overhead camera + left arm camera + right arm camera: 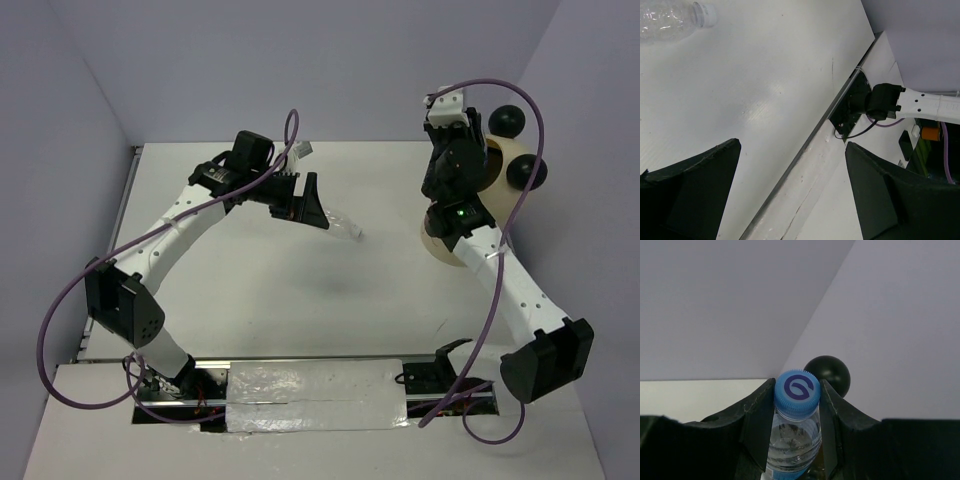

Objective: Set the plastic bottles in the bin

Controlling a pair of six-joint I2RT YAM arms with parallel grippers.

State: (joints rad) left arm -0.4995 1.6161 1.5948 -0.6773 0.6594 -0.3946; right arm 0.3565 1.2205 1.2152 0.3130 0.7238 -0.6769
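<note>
We are counting two bottles: one bottle (792,440), blue-capped, pinched in the right gripper (796,390), and another bottle (667,20) lying just ahead of the left gripper (792,145). We are seeing one bin (498,168) right by the right gripper, with two black ears (506,121) (527,172). We are seeing two arms (170,235) (520,290).

White table (300,300) w/ lying bottle (342,226) & bin (440,250).
</note>
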